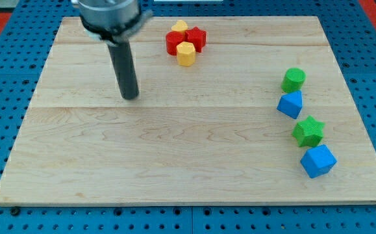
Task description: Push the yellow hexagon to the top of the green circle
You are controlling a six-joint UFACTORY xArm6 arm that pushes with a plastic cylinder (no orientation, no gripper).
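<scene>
Dark and straight, the rod carries no jaws at all, so nothing is spread or pinching; my tip [130, 96] rests on the bare board [175, 156] toward its top-left corner, well apart from every block. Near the top edge's middle sits a tight cluster: the yellow hexagon [186, 54] at its lower side, touching a red block [174, 42] and a red star [197, 38], with another yellow block [180, 26] behind. Along the right edge run the green circle [293, 79], a blue block [291, 103], a green star [308, 131] and a blue cube [317, 160]. I judge this the approach step: the tip should reach the hexagon's left and push rightward. Open wood lies between, though the right edge leaves little margin.
</scene>
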